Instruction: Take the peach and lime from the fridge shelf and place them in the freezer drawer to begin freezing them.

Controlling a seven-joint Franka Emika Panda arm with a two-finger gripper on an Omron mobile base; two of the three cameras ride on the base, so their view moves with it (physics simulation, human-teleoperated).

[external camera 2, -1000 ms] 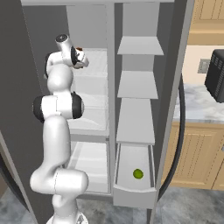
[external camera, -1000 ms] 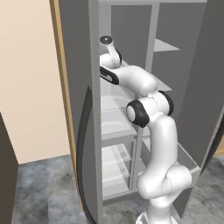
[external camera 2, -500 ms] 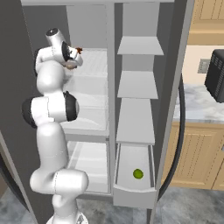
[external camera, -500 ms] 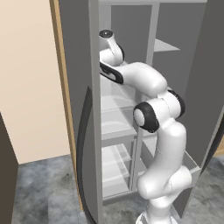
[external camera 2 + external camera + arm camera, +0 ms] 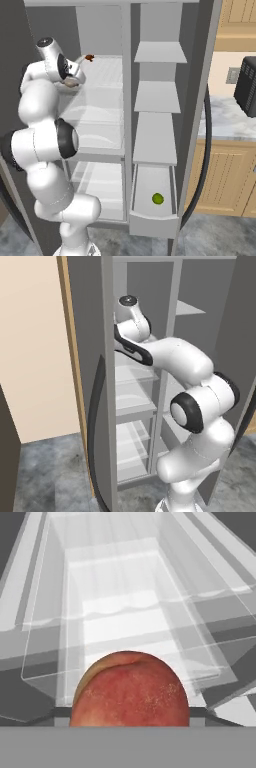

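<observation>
While the white robot arm with dark joints reaches up into the left side of an open grey fridge, its two-finger gripper [image 5: 86, 59] sits at the height of the top clear glassy fridge shelf [image 5: 107, 75] with pale rims. Seen from the right base camera, the round reddish-orange peach [image 5: 90, 57] shows as a tan shape under the gripper. From the hand camera, the peach [image 5: 130, 691] fills the lower middle of the picture, close against the hand, with stacked clear shelves below and beyond it. The fingertips show on either side of the fruit (though whether the jaws are clamped on it cannot be told). Low in the fridge's right column, the wide pale grey freezer drawer [image 5: 154, 223] stands pulled out, and the small round yellow-green lime [image 5: 157, 198] lies inside it on its floor
</observation>
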